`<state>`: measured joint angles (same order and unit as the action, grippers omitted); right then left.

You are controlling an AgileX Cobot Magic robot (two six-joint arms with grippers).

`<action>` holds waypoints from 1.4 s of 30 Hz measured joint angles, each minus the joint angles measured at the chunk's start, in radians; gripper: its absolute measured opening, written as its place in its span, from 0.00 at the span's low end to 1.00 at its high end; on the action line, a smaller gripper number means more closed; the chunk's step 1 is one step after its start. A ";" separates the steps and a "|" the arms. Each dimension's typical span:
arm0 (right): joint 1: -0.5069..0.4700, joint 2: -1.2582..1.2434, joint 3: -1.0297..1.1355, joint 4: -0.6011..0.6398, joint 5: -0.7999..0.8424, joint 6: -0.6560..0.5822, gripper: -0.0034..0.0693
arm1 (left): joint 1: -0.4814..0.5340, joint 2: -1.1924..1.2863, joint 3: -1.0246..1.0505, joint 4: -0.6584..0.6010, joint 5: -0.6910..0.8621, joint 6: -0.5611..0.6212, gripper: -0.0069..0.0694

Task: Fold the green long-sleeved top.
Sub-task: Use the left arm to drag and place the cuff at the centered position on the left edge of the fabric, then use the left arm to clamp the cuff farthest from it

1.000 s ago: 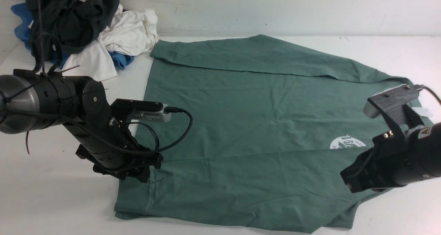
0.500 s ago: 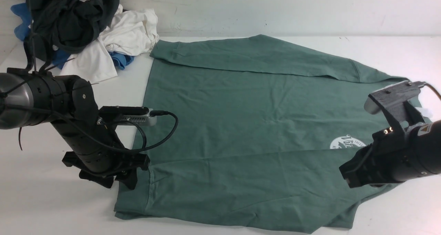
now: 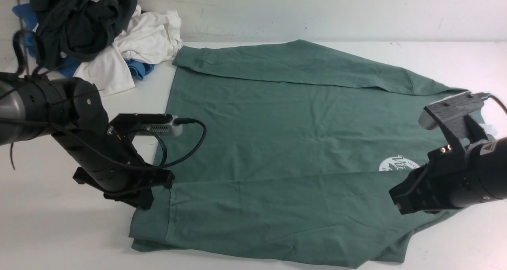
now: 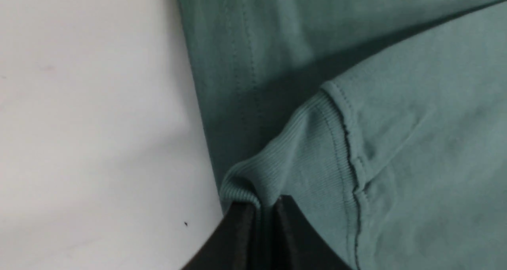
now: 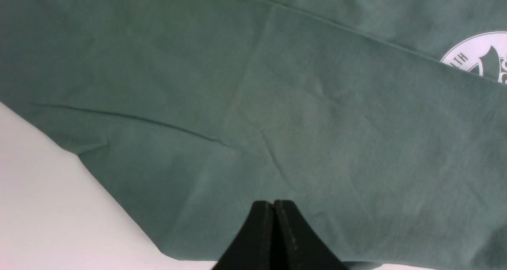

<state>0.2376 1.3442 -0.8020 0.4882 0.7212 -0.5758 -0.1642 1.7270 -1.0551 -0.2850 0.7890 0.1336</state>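
Plain green top [image 3: 253,123], round white picture [image 3: 398,163] near the right hand [image 3: 400,210].
Black, white and blue clothes [image 3: 87,20] beyond the left hand [image 3: 144,204].

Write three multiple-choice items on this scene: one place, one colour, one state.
1. Where is the black garment?
A) on the logo
B) on the white cloth
C) under the right hand

2. Logo colour?
A) white
B) red
C) yellow

3. Left hand?
A) wide open, empty
B) resting on the wall
C) shut on green fabric

1 B: the black garment lies piled on the white cloth.
2 A: the logo shows white on the green top.
3 C: fabric is pinched between the left hand's fingers.
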 joint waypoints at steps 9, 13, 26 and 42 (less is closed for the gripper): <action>0.000 0.000 0.000 0.000 -0.019 0.000 0.03 | -0.001 -0.195 -0.102 -0.003 -0.053 0.135 0.13; 0.000 0.000 0.000 0.000 -0.027 0.000 0.03 | 0.000 -0.127 -0.251 -0.003 -0.156 0.199 0.13; 0.000 0.002 0.000 0.010 -0.019 0.000 0.03 | 0.027 0.389 -0.694 0.024 -0.069 0.134 0.32; 0.178 0.366 -0.102 -0.030 -0.285 -0.004 0.03 | -0.031 0.506 -0.850 -0.016 0.121 -0.012 0.39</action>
<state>0.4155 1.7100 -0.9039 0.4586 0.4366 -0.5795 -0.1956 2.2329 -1.9047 -0.3014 0.9099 0.1216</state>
